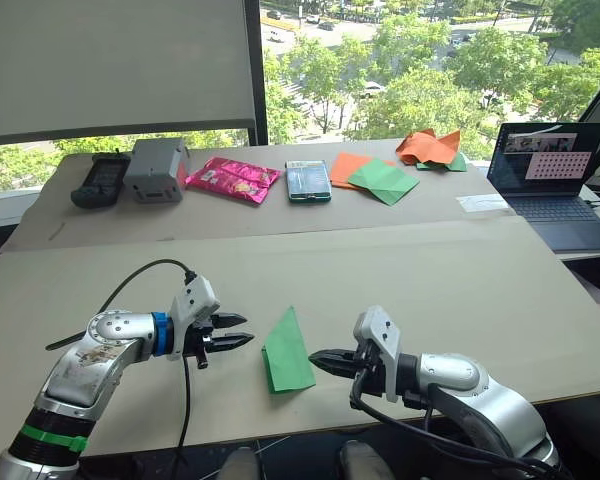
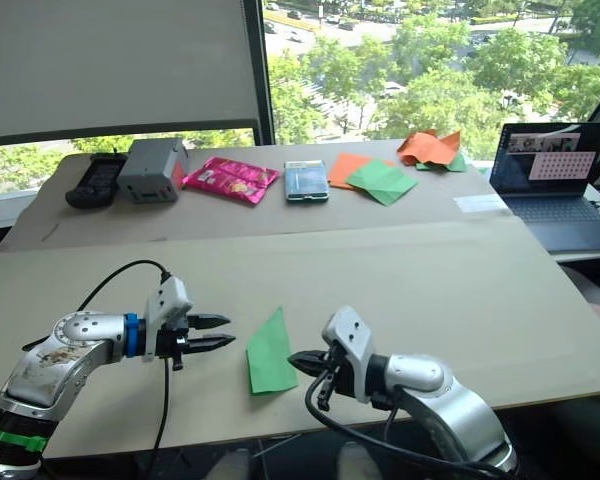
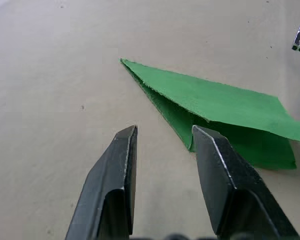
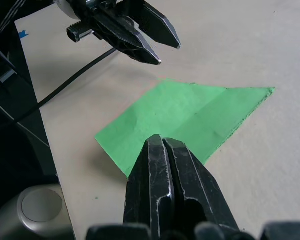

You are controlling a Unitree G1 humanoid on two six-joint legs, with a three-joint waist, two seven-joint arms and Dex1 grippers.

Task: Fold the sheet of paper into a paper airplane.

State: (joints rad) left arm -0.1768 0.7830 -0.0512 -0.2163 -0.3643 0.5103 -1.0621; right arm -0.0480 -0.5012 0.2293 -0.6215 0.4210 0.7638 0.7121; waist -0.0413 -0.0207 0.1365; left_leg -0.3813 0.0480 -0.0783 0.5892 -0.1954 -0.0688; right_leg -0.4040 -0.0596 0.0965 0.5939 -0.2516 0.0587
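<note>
- Your right gripper point(image 1: 318, 357) sits nearest the camera, its two black fingers pressed together on nothing, tips just beside the right edge of the paper airplane point(image 1: 287, 353) and apart from it, as far as the head views show.
- Your left gripper point(image 1: 238, 332) hangs on the other side with its fingers spread and empty, a clear gap between them in the left wrist view, pointing at the wedge's left edge.
- Lying flat on the near table point(image 1: 460, 290) between the two grippers, the green wedge points away from you, its layered flaps slightly parted along one edge.
- If you push in with the closed right fingers, expect the light paper to slide or buckle rather than crease; nothing pins it down.
- If the left fingers close low, they may scrape the tabletop and catch just one layer, opening the folds.
- Watch the left arm's black cable point(image 1: 145, 272); it loops near the work area and could drag across the paper.
- Grippers converging from both sides risk touching each other over such a narrow piece.
</note>
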